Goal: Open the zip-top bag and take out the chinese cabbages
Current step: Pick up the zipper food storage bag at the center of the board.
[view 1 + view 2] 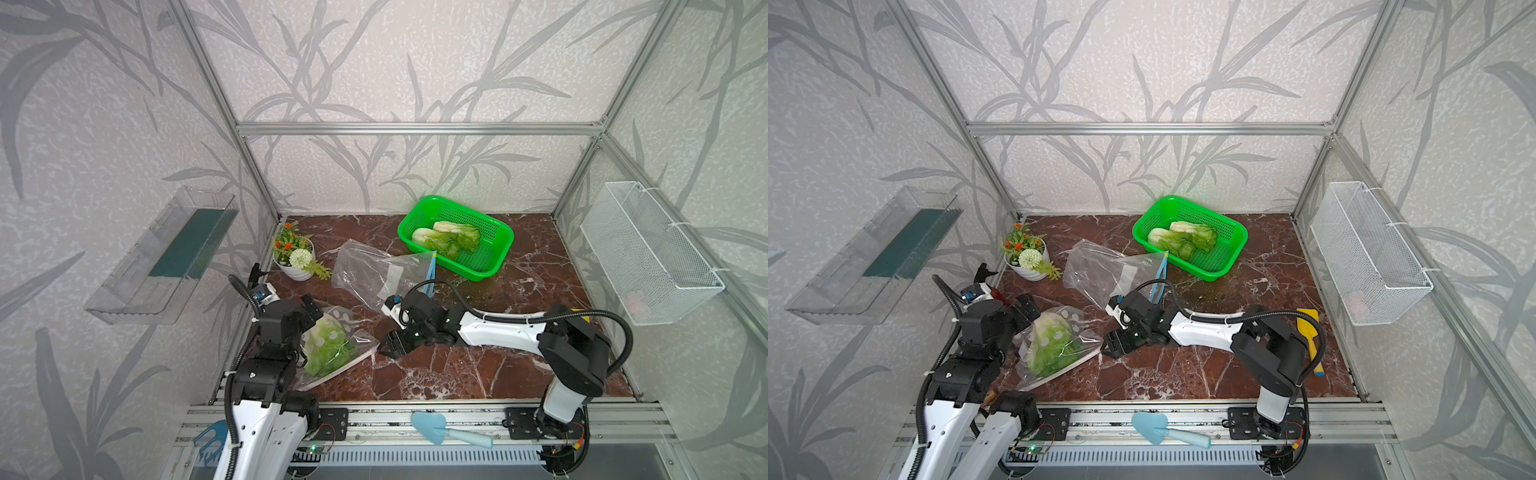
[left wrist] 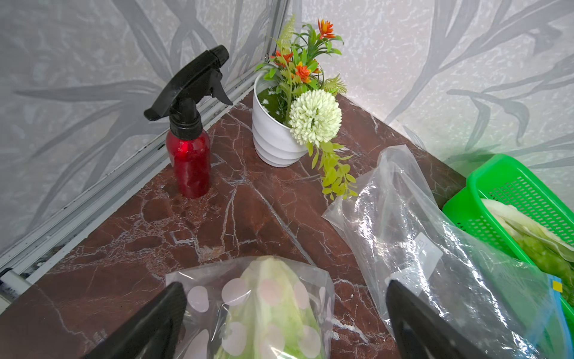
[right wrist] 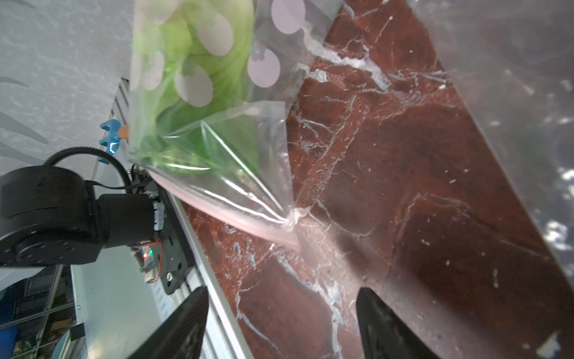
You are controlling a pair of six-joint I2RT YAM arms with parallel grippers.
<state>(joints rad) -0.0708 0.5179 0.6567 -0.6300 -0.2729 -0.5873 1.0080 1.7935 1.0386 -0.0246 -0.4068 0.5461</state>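
The polka-dot zip-top bag (image 1: 332, 349) lies at the front left of the marble table (image 1: 478, 365), pink zip strip toward the front. Inside it lies one of the chinese cabbages (image 2: 270, 298), white stem end toward the back. My left gripper (image 2: 285, 289) is open, its fingers wide on either side of the bag's closed far end. My right gripper (image 1: 390, 345) is open just right of the bag's zip corner (image 3: 292, 217), with only bare table between its fingers. Two more cabbages (image 1: 446, 239) lie in the green basket (image 1: 494, 249).
An empty clear bag with a blue zip (image 1: 374, 274) lies mid-table beside my right wrist. A flower pot (image 1: 295, 257) and red spray bottle (image 2: 188, 158) stand back left. A blue trowel (image 1: 440, 428) rests on the front rail, a yellow scoop (image 1: 1310, 332) at right.
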